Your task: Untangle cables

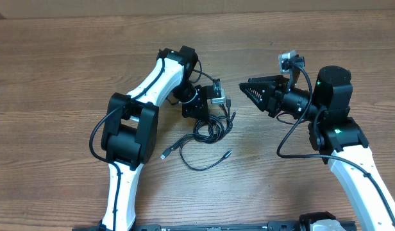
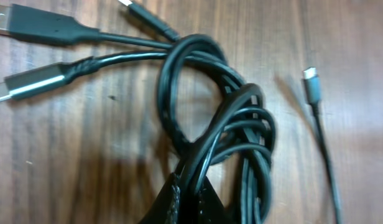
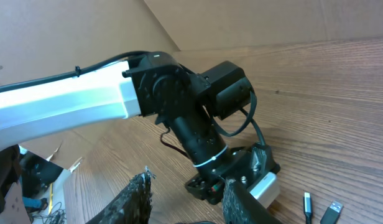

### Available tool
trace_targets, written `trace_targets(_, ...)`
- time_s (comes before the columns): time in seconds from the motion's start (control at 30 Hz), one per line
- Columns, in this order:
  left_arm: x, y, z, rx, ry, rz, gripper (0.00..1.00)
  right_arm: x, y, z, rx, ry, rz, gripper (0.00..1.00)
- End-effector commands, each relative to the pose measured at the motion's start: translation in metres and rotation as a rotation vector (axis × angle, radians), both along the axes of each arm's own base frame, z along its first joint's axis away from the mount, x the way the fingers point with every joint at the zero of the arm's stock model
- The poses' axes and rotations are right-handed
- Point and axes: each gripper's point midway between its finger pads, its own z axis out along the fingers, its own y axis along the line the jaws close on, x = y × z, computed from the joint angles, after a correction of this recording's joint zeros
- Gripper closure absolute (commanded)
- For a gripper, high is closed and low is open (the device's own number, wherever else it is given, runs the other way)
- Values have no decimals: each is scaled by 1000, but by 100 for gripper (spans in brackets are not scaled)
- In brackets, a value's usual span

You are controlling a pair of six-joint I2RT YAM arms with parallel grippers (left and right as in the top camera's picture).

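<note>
Seen from overhead, the cables (image 1: 209, 131) lie in one tangled bundle mid-worktop (image 1: 56, 64), with loose ends trailing toward the front. The left gripper (image 1: 204, 119) is down on the bundle, and the right gripper (image 1: 243, 88) hovers high above the table off to the right, not touching. Only the left wrist view shows the grip itself: fingertips (image 2: 198, 211) pinched tight on looped strands. The right wrist view shows its own jaws partly apart and empty, and of the cables only two plug ends (image 3: 308, 204).

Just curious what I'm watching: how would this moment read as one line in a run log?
task: untangle cables | left fingers: shut on cables | right fingers: open, clear of cables | cables: tangled on table
</note>
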Motion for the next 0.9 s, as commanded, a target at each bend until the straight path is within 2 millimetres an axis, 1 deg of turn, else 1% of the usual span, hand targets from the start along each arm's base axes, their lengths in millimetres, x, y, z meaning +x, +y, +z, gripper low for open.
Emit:
trace_targets(0.0, 19, 0, 29, -48, -34, 17, 96, 1, 0, 6, -2, -16, -5, 64)
trace_targets(0.03, 23, 3, 39, -53, -40, 22, 96, 1, 0, 6, 5, -4, -9, 64)
trace_targets(0.1, 35, 11, 66, -64, -65, 48, 96, 1, 0, 6, 30, 32, -21, 64)
trace_targets(0.17, 47, 14, 96, -105, -99, 75, 96, 1, 0, 6, 57, 74, -33, 64)
trace_targets(0.3, 66, 20, 167, -226, -229, 117, 96, 2, 0, 8, 123, 167, -63, 65)
trace_targets(0.33, 68, 21, 181, -243, -268, 119, 96, 2, 0, 8, 140, 190, -70, 64)
trace_targets(0.37, 70, 24, 199, -263, -324, 113, 96, 2, 1, 9, 167, 224, -81, 64)
trace_targets(0.43, 68, 27, 231, -291, -420, 96, 96, 2, 2, 13, 207, 263, -86, 64)
trace_targets(0.5, 61, 29, 260, -313, -503, 78, 96, 2, 3, 18, 249, 292, -89, 65)
trace_targets(0.53, 53, 31, 280, -328, -561, 61, 96, 3, 3, 22, 276, 310, -96, 65)
trace_targets(0.6, 40, 33, 308, -349, -643, 31, 96, 5, 4, 29, 317, 327, -101, 65)
trace_targets(0.73, 7, 34, 354, -384, -772, -21, 96, 0, 10, 51, 358, 259, -23, 64)
trace_targets(0.8, -8, 34, 370, -399, -825, -50, 96, -4, 13, 63, 373, 213, 18, 56)
trace_targets(0.87, -23, 34, 384, -411, -874, -88, 96, -7, 15, 76, 390, 169, 57, 42)
